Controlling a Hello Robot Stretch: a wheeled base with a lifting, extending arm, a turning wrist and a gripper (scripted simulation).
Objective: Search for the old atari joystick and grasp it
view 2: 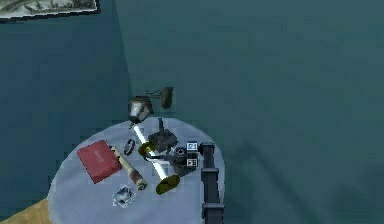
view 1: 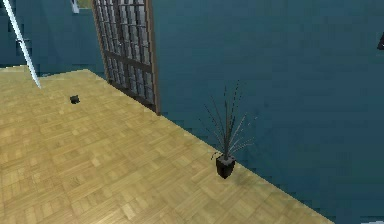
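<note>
Round grey table (view 2: 68, 192), pincer (view 2: 162, 140) amid small items (view 2: 165, 183), its hold unclear.

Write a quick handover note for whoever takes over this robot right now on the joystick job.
gripper: out at the round table, among small things; cannot tell whether the jaws hold anything.
joystick: not surely picked out among the clutter right of the red book.
Done: table found, arm extended to it.
Left: confirm the joystick, grasp it, lift clear.

Box (view 2: 99, 160) on table (view 2: 82, 196) (plant (view 1: 227, 140) beside wall (view 1: 290, 80))
</note>
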